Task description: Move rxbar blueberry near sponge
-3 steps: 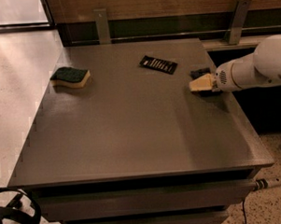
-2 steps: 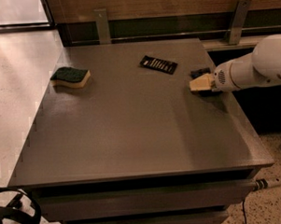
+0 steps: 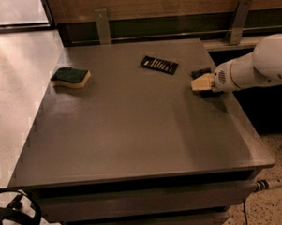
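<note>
In the camera view, the rxbar blueberry [image 3: 200, 73] is seen only in part: a small dark shape lying on the table at its far right edge, just behind the gripper [image 3: 201, 82] and touching or nearly touching it. Its lettering and ends cannot be made out. The gripper's pale yellow tip is held low over the tabletop, carried by a white arm [image 3: 261, 67] that reaches in from the right. It is closed, but whether on the bar cannot be told.

The sponge [image 3: 71, 77] – dark green top over a pale yellow base – is set near the far left corner, well apart from the bar. Between them, toward the back, a flat black bar [image 3: 159, 64] with white marks is laid at a slant.

The table [image 3: 132, 129] is topped with a smooth grey surface, with drawers below it. A pale speckled floor [image 3: 13, 92] is seen at the left, and a wood-panelled wall [image 3: 173, 0] with two metal brackets [image 3: 102, 24] behind. A cable [image 3: 268, 184] is seen at the lower right.
</note>
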Available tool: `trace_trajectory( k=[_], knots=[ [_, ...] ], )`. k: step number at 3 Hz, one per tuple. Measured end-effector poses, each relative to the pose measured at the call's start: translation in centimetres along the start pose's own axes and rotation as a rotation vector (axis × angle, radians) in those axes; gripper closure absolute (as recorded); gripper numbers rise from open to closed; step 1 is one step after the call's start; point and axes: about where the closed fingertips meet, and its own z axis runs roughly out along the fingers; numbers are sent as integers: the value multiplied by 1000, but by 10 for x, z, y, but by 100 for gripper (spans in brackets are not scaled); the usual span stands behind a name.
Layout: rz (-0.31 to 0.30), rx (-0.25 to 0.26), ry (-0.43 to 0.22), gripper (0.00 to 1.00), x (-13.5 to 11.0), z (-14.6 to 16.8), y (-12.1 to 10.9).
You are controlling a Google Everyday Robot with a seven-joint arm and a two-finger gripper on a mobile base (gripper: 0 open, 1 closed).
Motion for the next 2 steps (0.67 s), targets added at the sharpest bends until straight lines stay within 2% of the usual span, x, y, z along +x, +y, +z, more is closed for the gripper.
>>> trace_trajectory(
  k=[2],
  knots=[
    [0,0,0,59,0,0,0]
  ],
)
